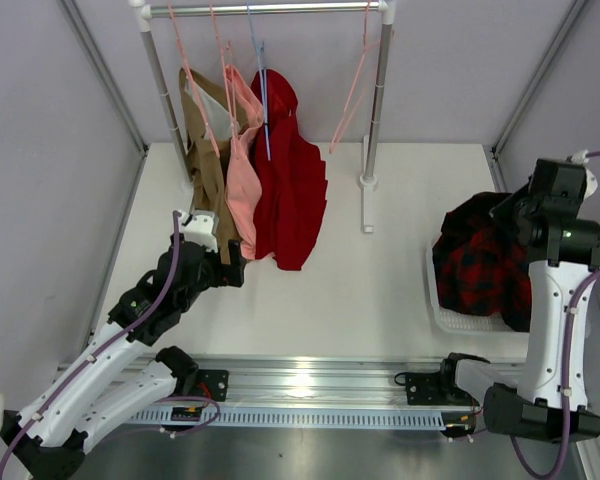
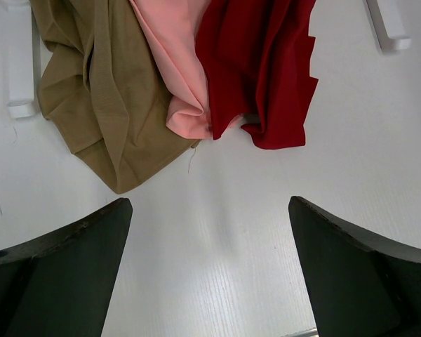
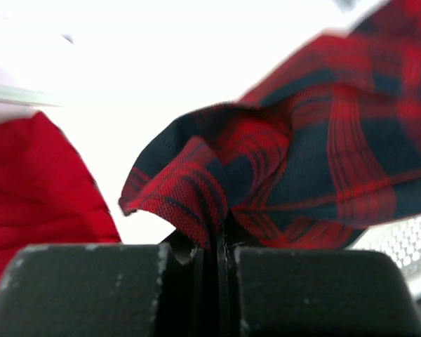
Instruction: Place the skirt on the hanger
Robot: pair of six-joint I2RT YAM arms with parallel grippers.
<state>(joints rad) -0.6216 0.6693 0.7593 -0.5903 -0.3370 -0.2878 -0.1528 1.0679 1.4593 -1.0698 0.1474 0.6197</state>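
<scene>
The red-and-black tartan skirt (image 1: 477, 262) is being lifted from a white tray (image 1: 450, 318) at the right of the table. My right gripper (image 1: 507, 212) holds the skirt up. In the right wrist view it (image 3: 218, 242) is shut on a fold of the skirt (image 3: 316, 154), which rises out of the jaws. The pale-pink hanger (image 1: 353, 90) hangs bare from the rail, just left of the right post. My left gripper (image 1: 232, 268) is well above the table below the hanging garments. In the left wrist view it (image 2: 210, 249) is open, with only bare table between its fingers (image 2: 67, 270).
A clothes rack (image 1: 378, 110) stands at the back, its feet (image 1: 368, 205) on the table. On it hang a tan garment (image 1: 205, 150), a pink one (image 1: 242, 175) and a plain red pleated one (image 1: 292, 190) on a blue hanger (image 1: 263, 90). Their hems (image 2: 266, 84) touch the table.
</scene>
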